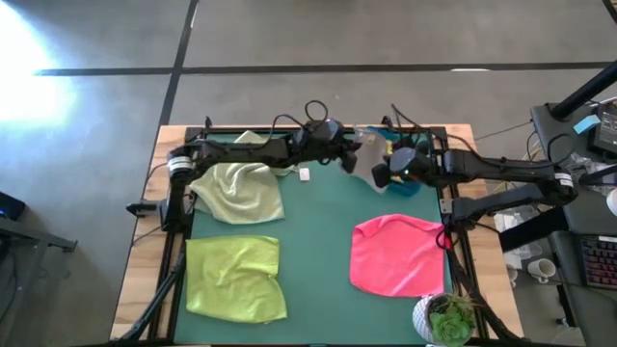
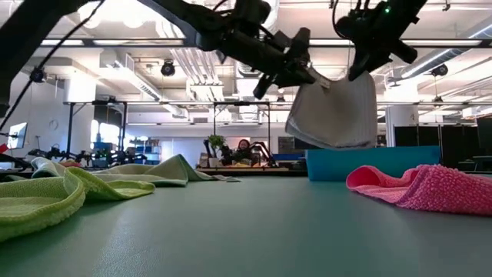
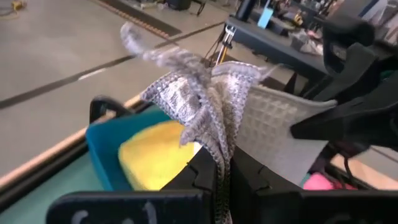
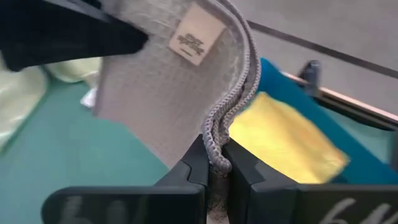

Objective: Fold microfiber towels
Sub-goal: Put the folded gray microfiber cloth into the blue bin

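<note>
A light grey towel hangs in the air over the blue bin at the table's far right. My left gripper is shut on its left upper corner and my right gripper on its right upper corner. A yellow towel lies folded in the bin. The pale green towel lies crumpled at the far left. The lime green towel is spread at the near left and the hot pink towel at the near right. My left gripper pinches a bunched corner of the grey towel between its two fingers, several layers gathered together. The fingers come from the table's left, slanting a little down. The towel hangs clear of the table and bin. My right gripper pinches the towel's stitched hem where the cloth doubles over, between its two fingers. It comes from the right, slanting down. The cloth with its sewn label spreads away from the fingers toward the other gripper, lifted clear.
A potted plant stands at the table's near right corner. A small white thing lies on the green mat near the left arm. Bare mat shows between the lime green and pink towels.
</note>
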